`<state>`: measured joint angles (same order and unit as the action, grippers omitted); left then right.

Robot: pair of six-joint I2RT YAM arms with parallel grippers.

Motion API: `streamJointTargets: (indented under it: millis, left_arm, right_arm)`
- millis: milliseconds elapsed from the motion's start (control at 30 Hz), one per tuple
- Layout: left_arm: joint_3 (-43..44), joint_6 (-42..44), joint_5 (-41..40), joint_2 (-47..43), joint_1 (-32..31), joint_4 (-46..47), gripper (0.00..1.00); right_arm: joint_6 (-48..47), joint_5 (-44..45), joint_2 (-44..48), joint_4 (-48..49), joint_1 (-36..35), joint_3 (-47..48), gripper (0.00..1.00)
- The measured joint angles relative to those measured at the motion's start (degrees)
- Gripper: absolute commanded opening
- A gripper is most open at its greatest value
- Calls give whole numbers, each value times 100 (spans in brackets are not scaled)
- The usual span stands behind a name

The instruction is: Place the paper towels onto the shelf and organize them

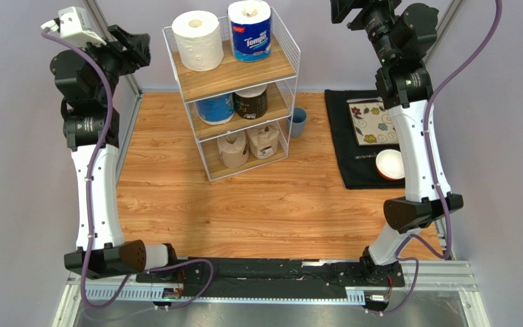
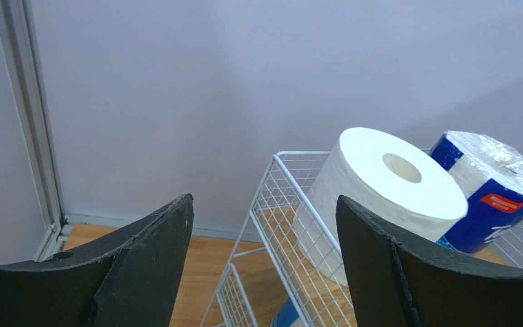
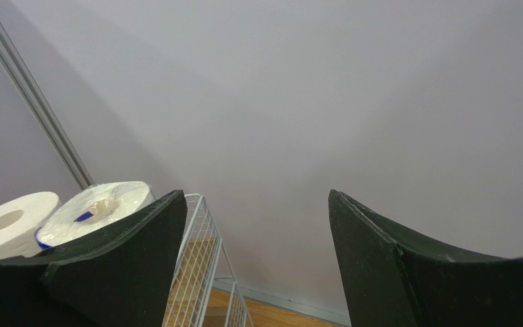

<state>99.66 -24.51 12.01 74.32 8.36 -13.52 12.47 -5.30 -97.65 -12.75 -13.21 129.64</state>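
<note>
Six paper towels are on the shelf (image 1: 240,71), two on each board. A white roll (image 1: 198,39) and a blue-wrapped roll (image 1: 250,30) stand on top. A second blue roll (image 1: 215,107) and a dark roll (image 1: 251,102) are in the middle, and one brown roll (image 1: 233,148) sits beside the other brown roll (image 1: 264,139) at the bottom. I judge that the placing is done and only the arms need to move away.

The left gripper (image 2: 264,204) has its jaws wide apart with nothing between them. The white roll stands just beyond its right finger and is partly hidden by it, with the blue-wrapped roll further out on the same side. The right gripper (image 3: 257,197) is also wide and empty. Both top rolls lie outside its left finger, and the wall, the shelf's wire end and a bit of wooden floor show in the gap.

The danger now comes from the way down. Both grippers hang high, one on each side of the shelf's top. If the left one swings toward its right finger while it lowers, that finger could catch the wire rim or push the white roll against its neighbour. The frame looks light, so a side knock might shift it or tip the upright rolls. The same holds for the right gripper on its left side.
</note>
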Motion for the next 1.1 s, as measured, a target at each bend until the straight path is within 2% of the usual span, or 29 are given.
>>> streamJointTargets:
  millis: [433,800,1100]
  left_arm:
    - [546,22,103,846,0,444,85]
    - [605,245,111,1132,-127,568,85]
    - [667,450,44,1351,-315,560,85]
  right_arm:
    - [243,-398,-1281,-63,216,1154,84]
    - [538,-737,-1657,-9,201,1482,84]
    - [555,-621,-1757,-39,-155,1528,84]
